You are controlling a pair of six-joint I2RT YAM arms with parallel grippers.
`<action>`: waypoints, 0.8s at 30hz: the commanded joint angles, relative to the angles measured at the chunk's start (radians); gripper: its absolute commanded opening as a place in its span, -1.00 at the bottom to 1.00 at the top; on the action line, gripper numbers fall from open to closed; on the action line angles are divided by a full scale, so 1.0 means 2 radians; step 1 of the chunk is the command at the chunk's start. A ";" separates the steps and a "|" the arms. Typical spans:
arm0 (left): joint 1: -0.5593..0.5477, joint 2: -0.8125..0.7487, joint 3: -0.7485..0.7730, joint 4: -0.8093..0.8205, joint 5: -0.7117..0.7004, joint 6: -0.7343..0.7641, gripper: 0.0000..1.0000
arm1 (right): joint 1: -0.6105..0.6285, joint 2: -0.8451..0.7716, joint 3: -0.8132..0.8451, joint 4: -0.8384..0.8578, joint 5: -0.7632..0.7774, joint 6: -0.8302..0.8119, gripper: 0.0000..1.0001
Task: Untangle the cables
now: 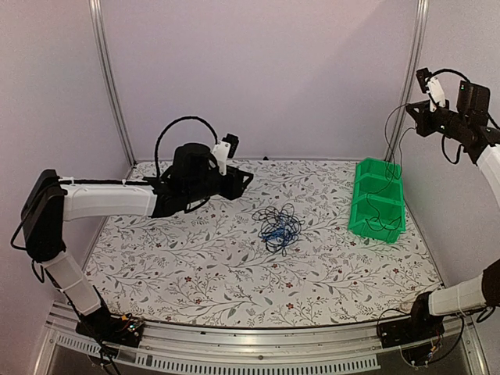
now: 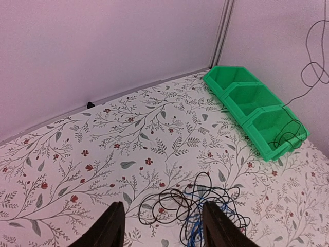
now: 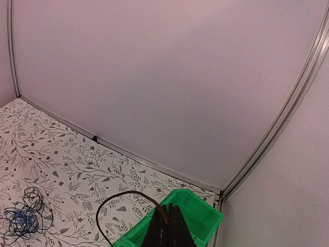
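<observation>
The cables lie in a loose tangle of black loops with one bright blue wire on the floral table, also seen in the left wrist view and far off in the right wrist view. My left gripper hovers up and left of the tangle, open and empty, its right finger over the tangle's edge. My right gripper is raised high at the right, shut on a single black cable. That cable hangs down and its lower end lies in the green bin.
A green bin with three compartments stands at the table's right side, beneath the right gripper. Purple walls with metal corner posts enclose the back and sides.
</observation>
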 commanded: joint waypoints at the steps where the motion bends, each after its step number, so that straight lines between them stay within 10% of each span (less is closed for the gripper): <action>1: 0.008 0.007 0.009 -0.001 0.008 -0.007 0.08 | -0.019 -0.023 -0.050 0.000 -0.005 -0.030 -1.00; 24: 0.013 0.005 -0.001 -0.007 0.008 -0.015 0.06 | -0.036 0.017 -0.218 -0.054 -0.064 -0.093 -1.00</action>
